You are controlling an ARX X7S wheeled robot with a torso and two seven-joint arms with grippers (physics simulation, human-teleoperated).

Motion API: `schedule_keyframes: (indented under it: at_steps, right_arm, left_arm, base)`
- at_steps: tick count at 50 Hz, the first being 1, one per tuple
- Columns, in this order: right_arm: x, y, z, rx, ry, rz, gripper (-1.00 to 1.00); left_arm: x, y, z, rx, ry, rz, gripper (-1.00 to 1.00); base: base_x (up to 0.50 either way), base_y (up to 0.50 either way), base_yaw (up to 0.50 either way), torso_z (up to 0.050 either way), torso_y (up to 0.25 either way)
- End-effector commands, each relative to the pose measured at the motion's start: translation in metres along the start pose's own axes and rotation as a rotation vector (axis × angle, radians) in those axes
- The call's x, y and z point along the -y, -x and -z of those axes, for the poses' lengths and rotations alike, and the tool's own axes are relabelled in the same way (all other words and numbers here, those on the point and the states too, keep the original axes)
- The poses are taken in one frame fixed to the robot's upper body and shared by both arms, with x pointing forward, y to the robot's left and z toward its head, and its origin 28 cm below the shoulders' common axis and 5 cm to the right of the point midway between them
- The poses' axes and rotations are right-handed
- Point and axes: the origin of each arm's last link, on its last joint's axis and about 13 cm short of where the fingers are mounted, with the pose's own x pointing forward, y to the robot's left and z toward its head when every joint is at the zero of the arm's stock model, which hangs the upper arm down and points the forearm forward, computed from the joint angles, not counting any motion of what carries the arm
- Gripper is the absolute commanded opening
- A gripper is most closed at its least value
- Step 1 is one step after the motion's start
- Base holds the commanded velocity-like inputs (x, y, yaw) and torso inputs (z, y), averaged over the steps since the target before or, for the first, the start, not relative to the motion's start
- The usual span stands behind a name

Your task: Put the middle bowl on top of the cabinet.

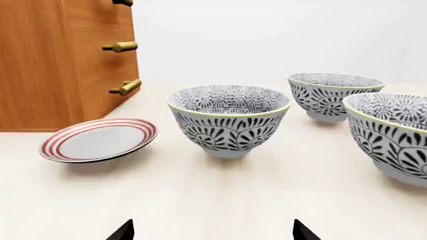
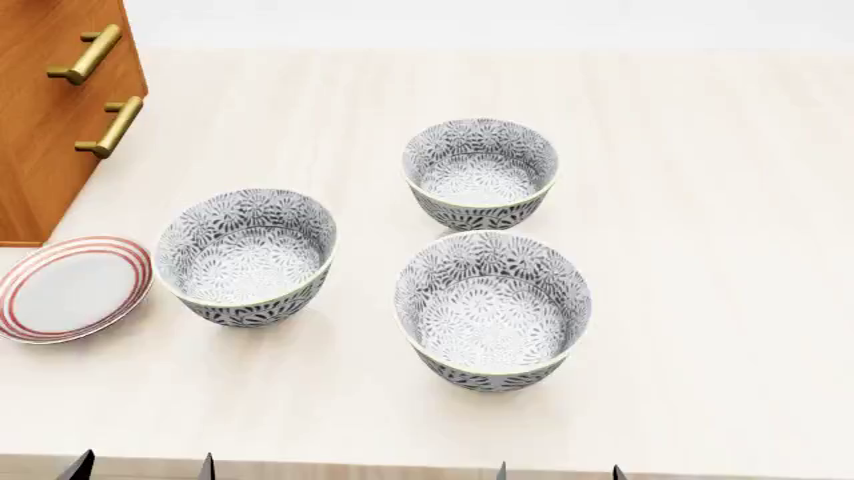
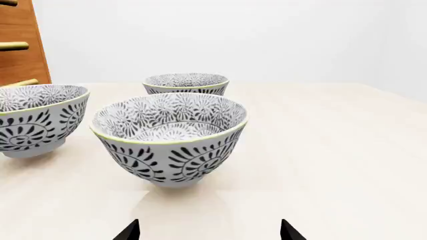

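Plainly nothing is held yet: both grippers, the left gripper (image 1: 212, 234) and the right gripper (image 3: 208, 233), show only dark fingertips at the near edge of the pale wooden table (image 2: 694, 200), spread wide and empty. Which of the three deep grey-and-white floral bowls counts as the middle bowl (image 2: 479, 176) is a judgement; counted left to right it is the far one, well apart from the tall orange-brown wooden cabinet (image 2: 54, 130) at the far left corner. Its top is cut off in every view. A flat white plate with red rings (image 2: 67, 288) lies near the cabinet's foot.
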Motion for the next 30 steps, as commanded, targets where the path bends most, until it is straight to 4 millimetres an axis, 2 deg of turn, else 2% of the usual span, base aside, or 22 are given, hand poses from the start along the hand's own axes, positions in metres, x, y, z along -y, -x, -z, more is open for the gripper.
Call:
schedule_keyframes:
  at_steps: [1, 27, 30]
  right_arm:
    - [0.000, 0.000, 0.000, 0.000, 0.000, 0.000, 1.00]
    - [0.003, 0.005, -0.017, 0.042, 0.012, 0.019, 1.00]
    - [0.005, 0.009, -0.025, 0.064, 0.013, 0.034, 1.00]
  left_arm:
    - [0.000, 0.000, 0.000, 0.000, 0.000, 0.000, 1.00]
    - [0.004, 0.002, -0.008, 0.018, -0.011, 0.011, 1.00]
    - [0.004, 0.004, -0.010, 0.024, -0.011, 0.019, 1.00]
  base:
    - [0.00, 0.00, 0.00, 0.000, 0.000]
    - [0.00, 0.00, 0.00, 0.000, 0.000]
    - [0.00, 0.00, 0.00, 0.000, 0.000]
